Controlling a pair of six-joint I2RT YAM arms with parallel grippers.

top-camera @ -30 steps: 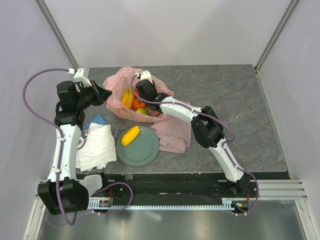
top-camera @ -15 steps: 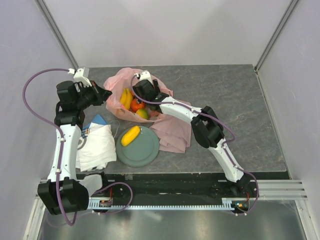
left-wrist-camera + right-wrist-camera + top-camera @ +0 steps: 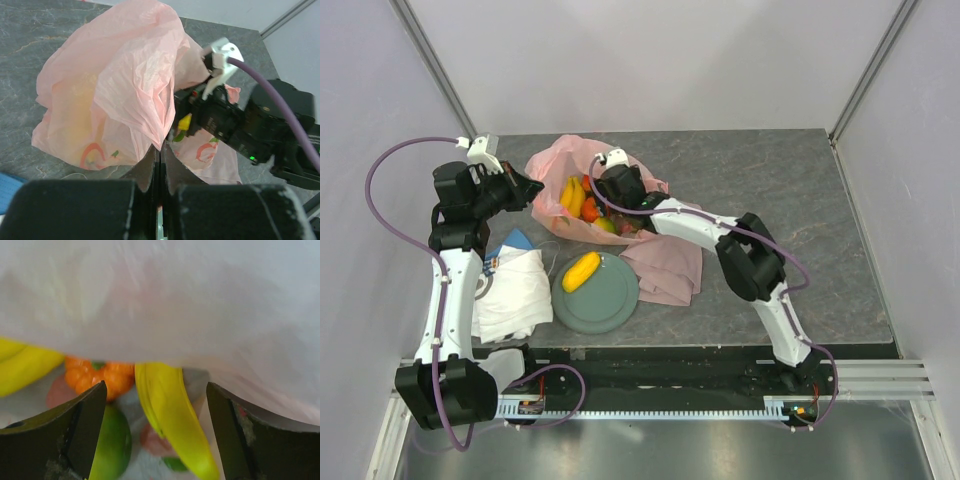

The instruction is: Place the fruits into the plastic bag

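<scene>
One yellow oblong fruit (image 3: 581,271) lies on the left part of the grey-green plate (image 3: 612,300), which sits nearest the arm bases, and this fruit is outside the plastic bag. Just left of the plate a crumpled white cloth (image 3: 515,290) is spread on the table (image 3: 770,200), and just right of the plate lies an opaque dusty-pink cloth (image 3: 670,268). Beyond the plate sits the plastic bag (image 3: 552,160), thin and pale pink, its mouth gaping upward. Inside it, straight beyond the plate, a bunch of yellow bananas (image 3: 572,194) lies toward the left, with an orange tangerine (image 3: 590,209) just right of it and a small green-yellow fruit (image 3: 605,224) on the side nearest the plate. The left gripper (image 3: 532,187), beyond and left of the plate, is clenched on the bag's left rim; the left wrist view shows a fold of the film pinched between its closed fingers (image 3: 147,170). The right gripper (image 3: 603,193), beyond the plate, reaches down into the bag's mouth with its jaws spread wide and grasping nothing. In the right wrist view a banana, the tangerine and the green-yellow fruit show between its two fingers under the overhanging film.
</scene>
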